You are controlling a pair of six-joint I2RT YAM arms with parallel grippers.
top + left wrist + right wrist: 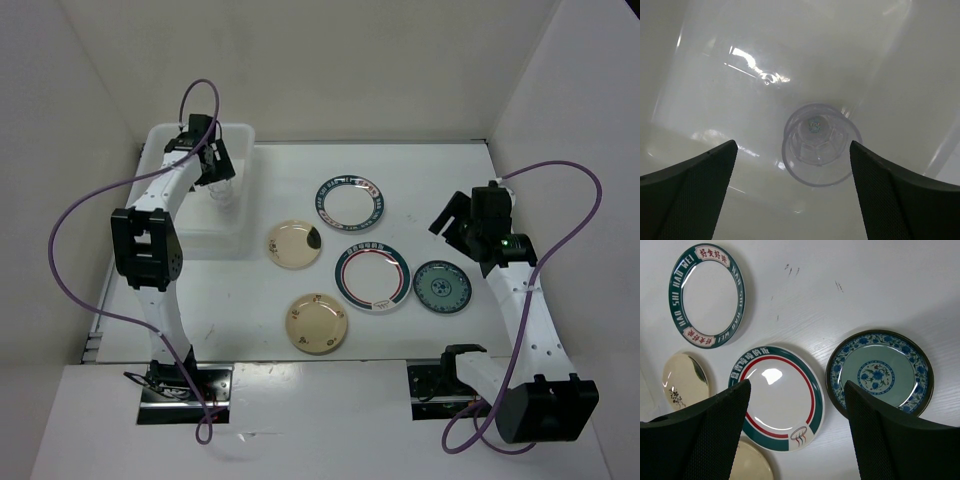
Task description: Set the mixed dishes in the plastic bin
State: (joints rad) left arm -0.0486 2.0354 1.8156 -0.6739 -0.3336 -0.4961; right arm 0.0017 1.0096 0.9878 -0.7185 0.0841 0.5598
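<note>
The translucent plastic bin (195,236) stands at the far left. My left gripper (216,166) hovers over it, open and empty (792,145); below it a clear glass cup (817,145) stands on the bin floor (715,75). Five plates lie on the table outside the bin: a white dark-rimmed one (351,203), a red-ringed one (372,277), two cream ones (294,245) (317,323) and a teal one (442,287). My right gripper (450,220) is open and empty above the red-ringed plate (777,397) and teal plate (880,375).
The clear cup (226,191) takes up the right part of the bin. White walls enclose the table at the back, left and right. In the right wrist view the dark-rimmed plate (707,295) and the cream plates (682,380) (752,465) lie to the left.
</note>
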